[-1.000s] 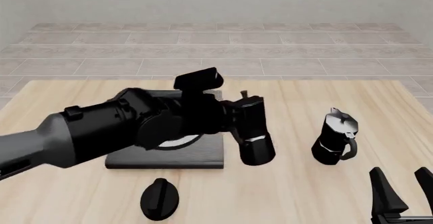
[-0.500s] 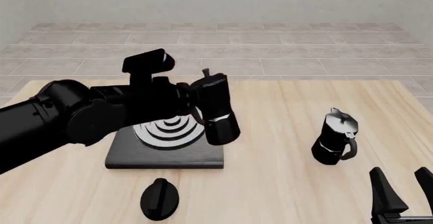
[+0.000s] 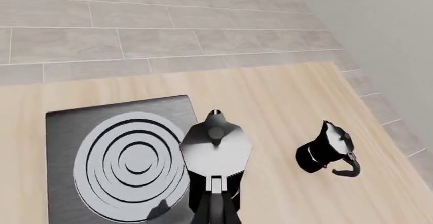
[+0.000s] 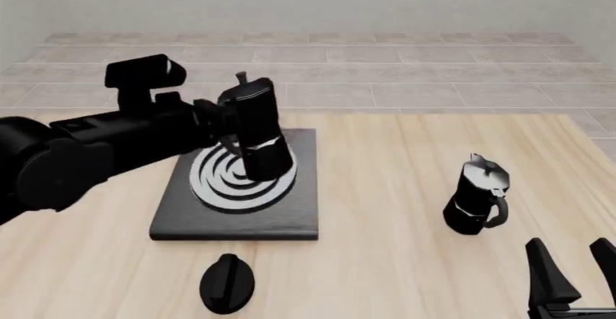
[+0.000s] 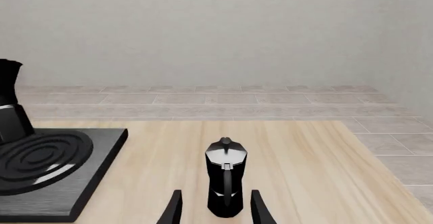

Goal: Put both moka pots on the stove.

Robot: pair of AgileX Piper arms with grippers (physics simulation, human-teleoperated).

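Light wood table (image 4: 405, 146); grey tiled floor (image 4: 318, 66); plain pale wall (image 4: 308, 1).

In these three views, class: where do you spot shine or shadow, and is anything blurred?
Left wrist view: bright sheen on the held moka pot lid, faint shadow on the stove. Front view: highlight band on that pot. Right wrist view: soft gleam on the standing moka pot. All views are sharp.

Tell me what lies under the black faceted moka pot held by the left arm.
Under the held moka pot sits the flat black stove with silver ringed burner; the pot covers part of the rings. Contact cannot be told.
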